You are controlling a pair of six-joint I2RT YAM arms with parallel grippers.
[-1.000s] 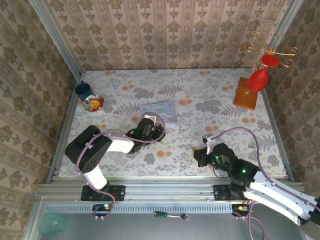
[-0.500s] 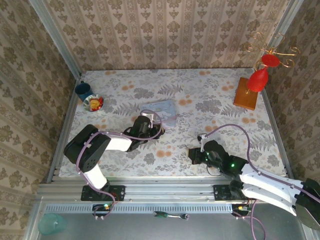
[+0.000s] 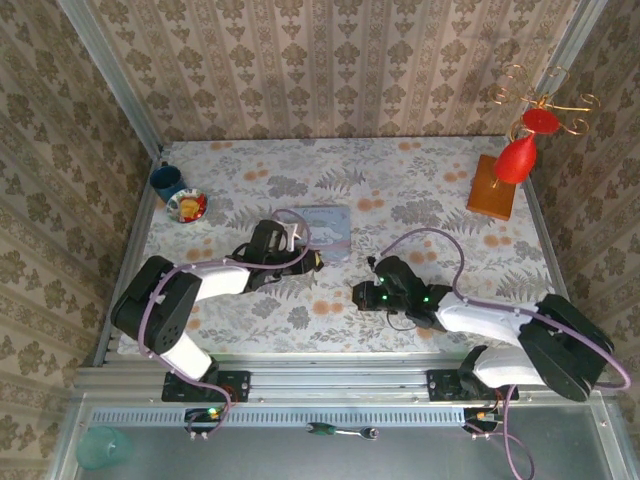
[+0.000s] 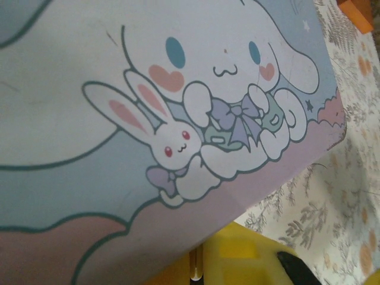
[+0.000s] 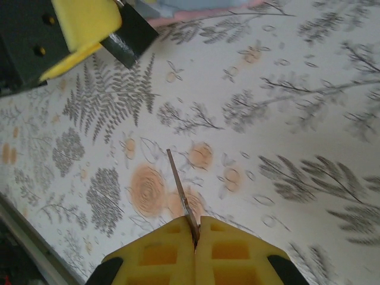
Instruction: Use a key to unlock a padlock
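My left gripper (image 3: 303, 260) lies at the near edge of the pastel cartoon tin (image 3: 326, 224), its yellow pads (image 4: 255, 255) shut on a thin metal loop (image 4: 196, 264). In the right wrist view a dark block, the padlock (image 5: 132, 37), sticks out from that gripper's yellow pad (image 5: 83, 27) just above the cloth. My right gripper (image 5: 197, 230) is shut on the key (image 5: 179, 184), whose thin blade points up-left toward the padlock with a gap between them. Seen from above, the right gripper (image 3: 359, 293) sits a short way right of the left one.
The tin (image 4: 178, 89) lies flat on the flowered cloth, right behind the left gripper. A blue cup (image 3: 166, 180) and a small dish (image 3: 187, 206) stand at the far left. A wooden stand (image 3: 491, 188) with red glasses (image 3: 517, 158) is at the far right.
My right arm has swung left and forward from the near edge, bringing the key close to the left gripper. The left gripper has closed and shifted slightly left along the tin.
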